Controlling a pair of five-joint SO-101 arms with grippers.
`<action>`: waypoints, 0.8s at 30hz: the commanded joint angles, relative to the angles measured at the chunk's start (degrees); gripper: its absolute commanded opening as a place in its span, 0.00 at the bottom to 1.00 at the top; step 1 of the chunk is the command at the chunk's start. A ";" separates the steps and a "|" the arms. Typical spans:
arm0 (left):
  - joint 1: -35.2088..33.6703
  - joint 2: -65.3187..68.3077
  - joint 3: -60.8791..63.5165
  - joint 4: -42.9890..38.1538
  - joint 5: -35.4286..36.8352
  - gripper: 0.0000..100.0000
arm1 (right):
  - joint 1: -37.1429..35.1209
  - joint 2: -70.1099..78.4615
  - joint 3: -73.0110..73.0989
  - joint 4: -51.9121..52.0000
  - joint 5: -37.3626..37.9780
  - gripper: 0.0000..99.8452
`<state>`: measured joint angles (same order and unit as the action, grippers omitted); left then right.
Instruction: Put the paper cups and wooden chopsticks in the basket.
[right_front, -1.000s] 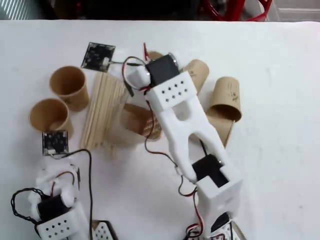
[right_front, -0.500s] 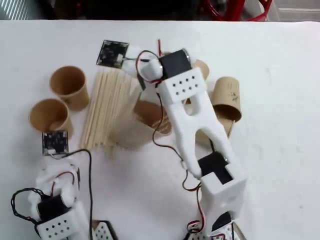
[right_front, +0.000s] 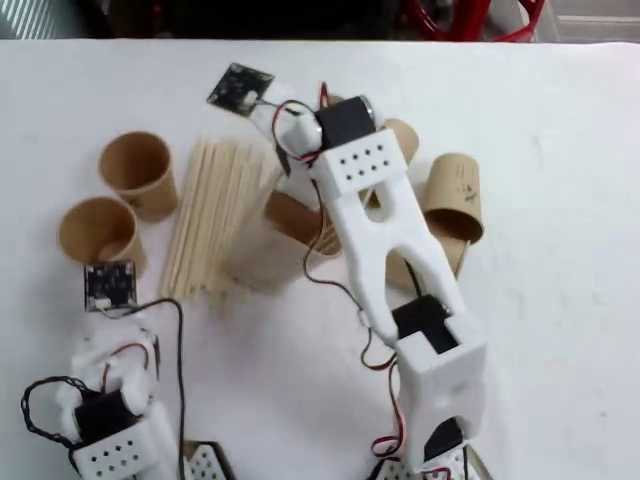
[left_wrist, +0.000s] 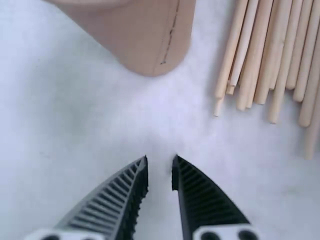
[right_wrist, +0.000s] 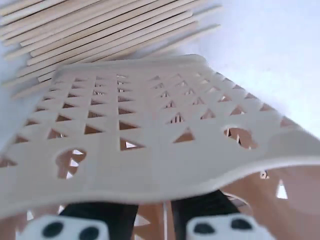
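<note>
right claw (right_wrist: 165, 209): pressed nearly together, tips hidden by the basket (right_wrist: 150, 125) wall
left claw (left_wrist: 160, 167): slightly spread, empty
step: we'd guess positioning the basket
next: grab the cup (left_wrist: 140, 35) just ahead of the left claw

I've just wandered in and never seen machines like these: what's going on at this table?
Two small robot arms are meant to put paper cups and wooden chopsticks into a basket. The right gripper is at the pale, cut-out basket in the middle of the table, beside the chopsticks. The left gripper hangs low over the table, jaws slightly apart and holding nothing, near one cup. The chopsticks and several cups sit outside the basket.
</note>
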<state>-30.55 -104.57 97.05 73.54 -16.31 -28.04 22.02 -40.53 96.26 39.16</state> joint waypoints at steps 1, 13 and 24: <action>-0.40 0.40 -0.09 0.00 -0.18 0.10 | 0.84 -3.82 -4.75 -0.40 2.46 0.02; -0.40 0.40 -0.09 0.00 -0.18 0.10 | -0.04 -6.99 -2.81 2.51 13.19 0.02; -0.40 0.40 -0.09 0.00 -0.18 0.10 | -0.92 -2.68 -8.26 0.57 0.44 0.09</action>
<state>-30.55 -104.57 97.05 73.54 -16.31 -27.96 20.18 -44.22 97.85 42.51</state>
